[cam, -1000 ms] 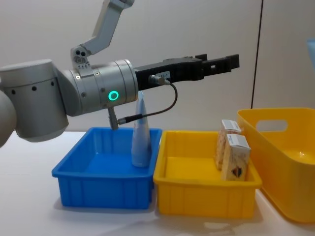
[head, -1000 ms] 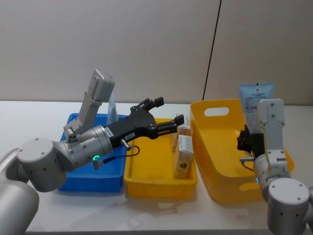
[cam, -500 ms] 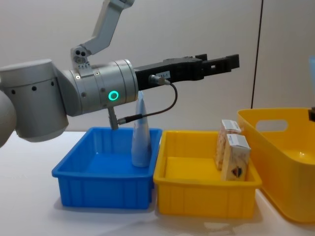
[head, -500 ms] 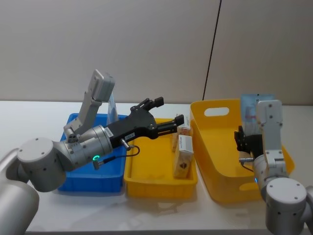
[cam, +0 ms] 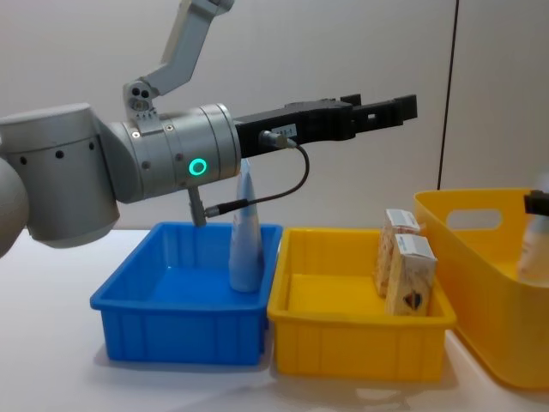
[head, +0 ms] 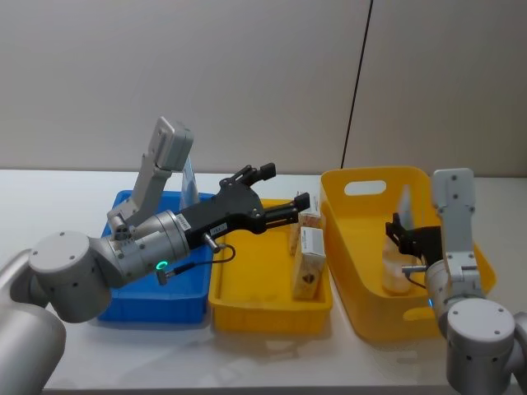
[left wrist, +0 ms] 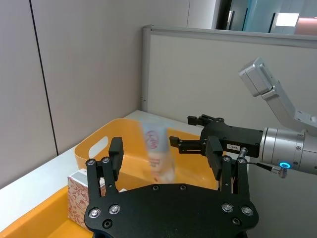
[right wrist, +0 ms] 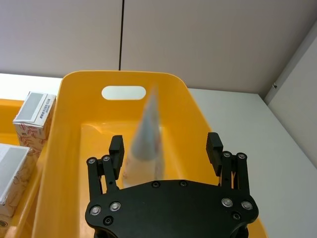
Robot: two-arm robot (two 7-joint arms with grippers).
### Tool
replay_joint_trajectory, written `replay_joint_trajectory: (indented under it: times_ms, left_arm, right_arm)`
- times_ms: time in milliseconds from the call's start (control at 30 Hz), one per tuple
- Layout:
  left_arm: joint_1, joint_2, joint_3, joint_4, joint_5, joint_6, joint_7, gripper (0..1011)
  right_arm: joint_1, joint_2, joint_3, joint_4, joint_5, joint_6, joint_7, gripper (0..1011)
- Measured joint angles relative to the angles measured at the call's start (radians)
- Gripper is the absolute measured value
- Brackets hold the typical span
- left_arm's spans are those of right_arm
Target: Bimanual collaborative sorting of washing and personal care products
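Observation:
A pale-blue tube (head: pixel 398 265) shows blurred inside the big yellow basket (head: pixel 362 247), standing roughly upright just below my right gripper (head: pixel 403 234). In the right wrist view that tube (right wrist: pixel 145 141) is between the spread fingers of the right gripper (right wrist: pixel 165 146), which is open and not touching it. Another pale-blue tube (cam: pixel 246 233) stands in the blue bin (cam: pixel 176 330). Cream cartons (cam: pixel 403 262) stand upright in the small yellow bin (cam: pixel 343 348). My left gripper (head: pixel 286 186) hangs open above the small yellow bin (head: pixel 247 309), holding nothing.
The three containers stand side by side on a white table (head: pixel 49 197): blue bin, small yellow bin, then the basket. A grey wall with a dark vertical seam (head: pixel 358 90) rises behind them. The left arm's body (cam: pixel 103 172) looms over the blue bin.
The tube that stood high at the right gripper has dropped into the yellow basket, and the right gripper has shifted slightly left. The left arm has not moved.

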Motion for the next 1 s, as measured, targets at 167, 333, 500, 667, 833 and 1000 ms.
replay_joint_trajectory:
  times_ms: [167,333,500,667,833,1000]
  left_arm:
    - [0.0,0.0,0.0,0.0,0.0,0.0,0.0,1001]
    - [0.0,0.0,0.0,0.0,0.0,0.0,0.0,1001]
    - [0.0,0.0,0.0,0.0,0.0,0.0,0.0,1001]
    - [0.0,0.0,0.0,0.0,0.0,0.0,0.0,1001]
    - [0.0,0.0,0.0,0.0,0.0,0.0,0.0,1001]
    - [0.001,0.0,0.0,-0.001,0.0,0.0,0.001,1001]
  right_arm:
    - [0.0,0.0,0.0,0.001,-0.001,0.0,0.0,1004]
    - [0.0,-0.001,0.001,0.001,-0.001,-0.008,0.001,1004]
    - [-0.004,-0.001,0.002,-0.006,0.002,-0.033,0.009,1004]
    - [-0.015,0.001,0.007,-0.027,0.013,-0.079,0.03,1004]
    - [-0.032,0.003,0.015,-0.061,0.038,-0.132,0.066,1004]
    - [-0.048,0.003,0.021,-0.095,0.066,-0.173,0.1,1004]
